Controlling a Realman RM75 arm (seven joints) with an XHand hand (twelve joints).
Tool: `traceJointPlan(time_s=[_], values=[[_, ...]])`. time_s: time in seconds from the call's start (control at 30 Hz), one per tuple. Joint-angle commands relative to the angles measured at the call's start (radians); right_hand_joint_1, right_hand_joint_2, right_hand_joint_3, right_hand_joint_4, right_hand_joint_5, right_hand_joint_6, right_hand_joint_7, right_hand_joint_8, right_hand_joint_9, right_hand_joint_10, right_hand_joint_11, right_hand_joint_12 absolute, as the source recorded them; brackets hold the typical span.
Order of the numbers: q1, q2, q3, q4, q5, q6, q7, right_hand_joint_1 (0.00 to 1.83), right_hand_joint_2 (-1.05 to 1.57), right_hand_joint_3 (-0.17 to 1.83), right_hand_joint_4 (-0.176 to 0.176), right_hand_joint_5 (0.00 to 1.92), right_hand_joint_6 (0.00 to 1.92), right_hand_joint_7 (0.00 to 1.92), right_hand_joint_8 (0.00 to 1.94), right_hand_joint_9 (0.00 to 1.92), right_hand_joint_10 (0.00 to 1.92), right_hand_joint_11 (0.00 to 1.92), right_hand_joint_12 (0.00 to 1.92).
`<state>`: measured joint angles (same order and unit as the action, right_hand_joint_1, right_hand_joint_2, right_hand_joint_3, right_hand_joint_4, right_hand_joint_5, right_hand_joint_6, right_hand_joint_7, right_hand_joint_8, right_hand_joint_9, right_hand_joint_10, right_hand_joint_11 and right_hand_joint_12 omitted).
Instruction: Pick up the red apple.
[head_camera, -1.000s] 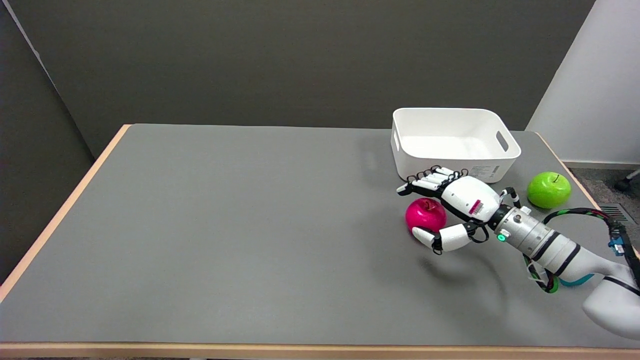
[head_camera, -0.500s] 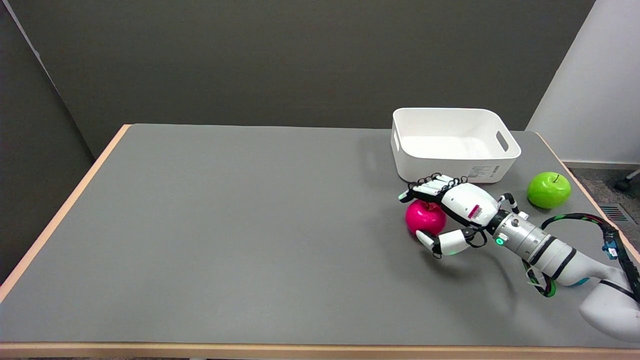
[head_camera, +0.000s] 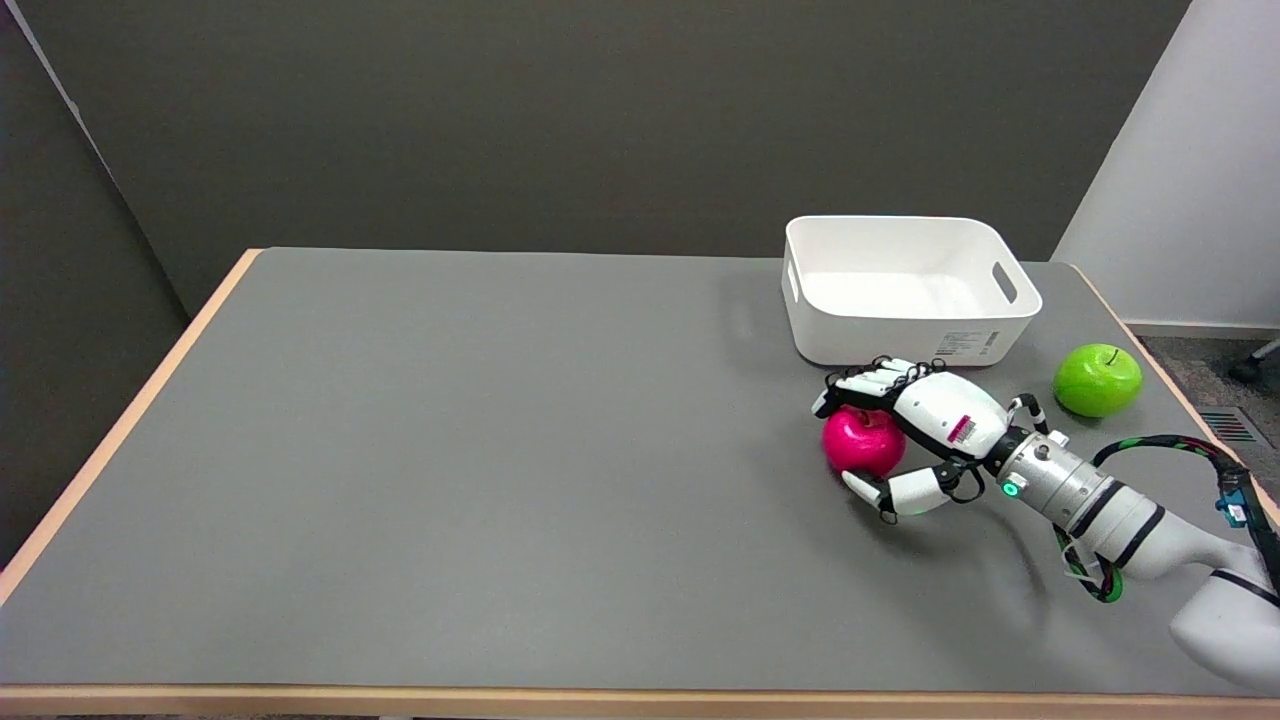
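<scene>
The red apple (head_camera: 862, 440) sits on the table (head_camera: 450, 450) toward its right edge, about midway between the near and far edges. The right hand (head_camera: 925, 425) cups it, fingers (head_camera: 868, 380) curled over the far side and thumb (head_camera: 890, 490) against the near side. A white bin (head_camera: 905, 340) stands near the far right corner, and a green apple (head_camera: 1097, 379) lies by the right edge.

A single head view looks down from above the near edge of the bench (head_camera: 500, 450) and across it toward the dark back wall (head_camera: 600, 110). It sits far enough back to take in almost the whole benchtop, with the white bin (head_camera: 905, 290) at the far right.
</scene>
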<state>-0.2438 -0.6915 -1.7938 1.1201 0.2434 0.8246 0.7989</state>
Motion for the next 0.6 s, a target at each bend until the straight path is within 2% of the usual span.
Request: traceJointPlan(time_s=[0.03, 0.07, 0.13, 0.17, 0.2, 0.3, 0.43, 0.5, 0.53, 0.57, 0.6], values=[[0.009, -0.004, 0.007, -0.011, -0.005, 0.041, 0.005, 1.03, 0.85, 0.92, 0.176, 0.46, 1.15, 0.61, 0.85, 0.58, 1.12, 0.39, 1.43], [0.013, -0.004, 0.008, -0.009, -0.005, 0.043, 0.005, 1.06, 0.87, 0.92, 0.176, 0.47, 1.17, 0.63, 0.88, 0.60, 1.15, 0.44, 1.49], [0.020, 0.000, 0.008, -0.005, -0.005, 0.046, 0.005, 1.26, 1.10, 0.37, 0.175, 0.47, 1.20, 0.67, 1.40, 0.62, 1.18, 0.48, 1.53], [0.026, 0.002, 0.009, -0.003, -0.006, 0.051, 0.005, 1.30, 1.13, 0.28, 0.175, 0.48, 1.22, 0.68, 1.49, 0.65, 1.20, 0.50, 1.55], [0.033, 0.004, 0.011, 0.000, -0.006, 0.054, 0.005, 1.30, 1.12, 0.28, 0.176, 0.50, 1.25, 0.70, 1.48, 0.67, 1.22, 0.53, 1.58], [0.045, 0.010, 0.043, 0.028, -0.007, 0.060, -0.001, 1.47, 1.12, 0.19, 0.168, 0.52, 1.25, 0.73, 1.46, 0.70, 1.46, 0.57, 1.58], [0.059, 0.028, 0.130, 0.105, -0.009, 0.052, -0.002, 1.47, 1.11, 0.20, 0.174, 0.54, 1.27, 0.74, 1.45, 0.71, 1.45, 0.58, 1.56], [0.078, 0.038, 0.164, 0.140, -0.010, 0.043, -0.003, 1.47, 1.05, 0.29, 0.159, 0.55, 1.32, 0.75, 1.44, 0.73, 1.44, 0.56, 1.58], [0.089, 0.042, 0.178, 0.156, -0.010, 0.034, -0.003, 1.44, 1.07, 0.29, 0.071, 0.56, 1.41, 0.78, 1.39, 0.72, 1.44, 0.55, 1.59], [0.098, 0.048, 0.193, 0.171, -0.010, 0.020, -0.003, 1.34, 1.11, 0.26, -0.121, 0.59, 1.58, 0.83, 1.30, 0.71, 1.45, 0.56, 1.60], [0.107, 0.054, 0.212, 0.189, -0.011, 0.001, -0.003, 1.33, 1.11, 0.26, -0.142, 0.60, 1.59, 0.84, 1.29, 0.71, 1.46, 0.57, 1.58]])
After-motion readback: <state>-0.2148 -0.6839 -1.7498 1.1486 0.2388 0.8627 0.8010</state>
